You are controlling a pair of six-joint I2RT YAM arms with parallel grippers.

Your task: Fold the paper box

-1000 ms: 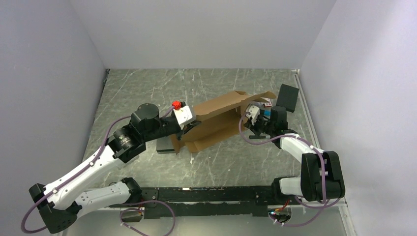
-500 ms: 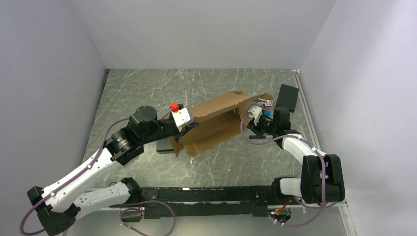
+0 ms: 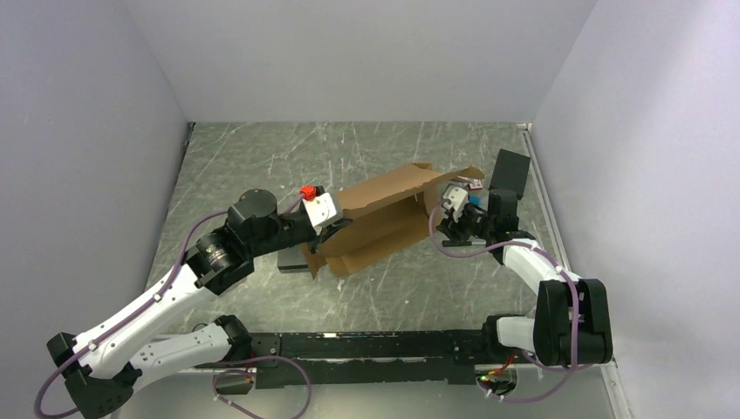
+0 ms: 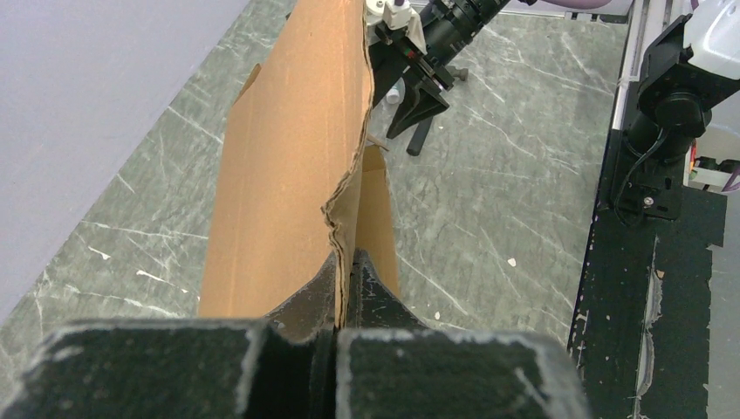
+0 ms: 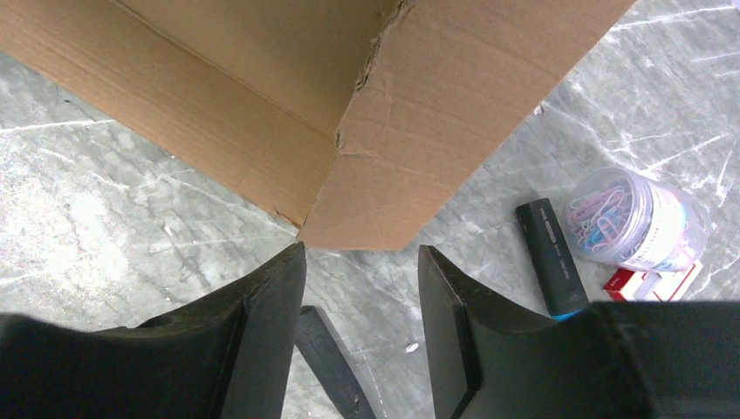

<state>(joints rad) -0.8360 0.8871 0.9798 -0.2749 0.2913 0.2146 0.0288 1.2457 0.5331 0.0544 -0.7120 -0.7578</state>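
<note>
The right gripper had just sprung open off the paper box — the left gripper stayed clenched on its opposite edge, the fold unfinished.

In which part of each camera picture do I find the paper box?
Top view: the paper box stands in the centre, between both arms.
Left wrist: the paper box rises left of centre, pinched in the left claw.
Right wrist: the paper box fills the upper half.
Shared landmark: the grey marbled table beneath it.
</note>
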